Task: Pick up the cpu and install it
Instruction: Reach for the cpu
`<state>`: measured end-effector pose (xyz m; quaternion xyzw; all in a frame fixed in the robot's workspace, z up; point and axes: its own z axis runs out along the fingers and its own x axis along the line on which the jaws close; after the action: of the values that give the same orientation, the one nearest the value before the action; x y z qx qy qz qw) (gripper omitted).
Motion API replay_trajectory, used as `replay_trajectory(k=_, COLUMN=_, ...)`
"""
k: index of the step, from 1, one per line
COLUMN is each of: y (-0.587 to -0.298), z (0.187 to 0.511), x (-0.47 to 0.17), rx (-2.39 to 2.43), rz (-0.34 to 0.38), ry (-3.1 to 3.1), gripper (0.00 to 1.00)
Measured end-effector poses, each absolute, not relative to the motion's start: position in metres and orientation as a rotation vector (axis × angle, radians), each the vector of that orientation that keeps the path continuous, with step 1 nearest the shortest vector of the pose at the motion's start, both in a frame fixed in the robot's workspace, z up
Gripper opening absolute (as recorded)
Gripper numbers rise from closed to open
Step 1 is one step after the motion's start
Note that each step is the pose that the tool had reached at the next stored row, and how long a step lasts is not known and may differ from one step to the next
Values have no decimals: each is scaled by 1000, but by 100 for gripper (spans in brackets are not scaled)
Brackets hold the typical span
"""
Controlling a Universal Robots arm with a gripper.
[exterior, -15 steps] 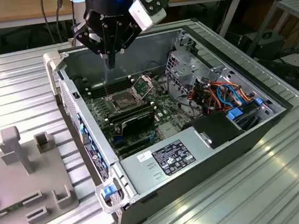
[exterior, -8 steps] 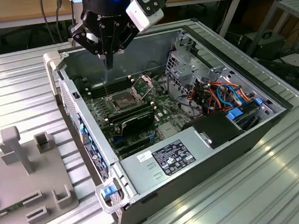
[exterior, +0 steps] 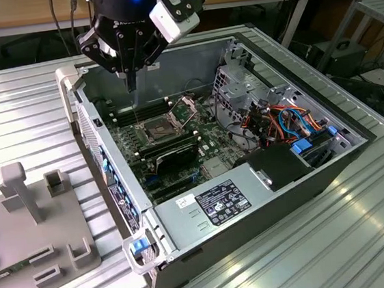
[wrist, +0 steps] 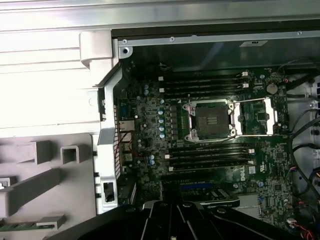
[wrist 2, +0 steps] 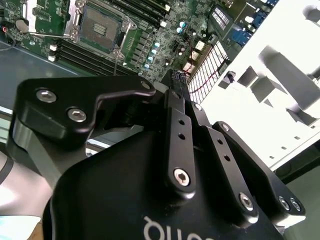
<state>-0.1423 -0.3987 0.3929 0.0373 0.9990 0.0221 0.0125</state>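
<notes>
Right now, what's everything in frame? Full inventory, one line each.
computer case: 1, grey, side open, lying on the table
table: 1, silver ribbed, under everything
motherboard: 1, green, inside the case
socket: 1, dark square, mid-board, uncovered
hinged frame: 1, silver, swung open beside the socket
memory rows: several, dark, either side of the socket
power supply: 1, grey, labelled, along the case's near wall
cables: bundle, orange, blue, red, case's end at the exterior view's right
fixture: 1, grey, on the table, the exterior view's left
gripper: 1, black, above the case, over the board near the socket
</notes>
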Motion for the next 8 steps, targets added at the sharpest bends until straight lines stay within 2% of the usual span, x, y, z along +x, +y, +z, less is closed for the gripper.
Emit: replay_trajectory(k=8, y=-399, z=393, x=-147, rx=117, rz=69, ry=3114, gripper=11)
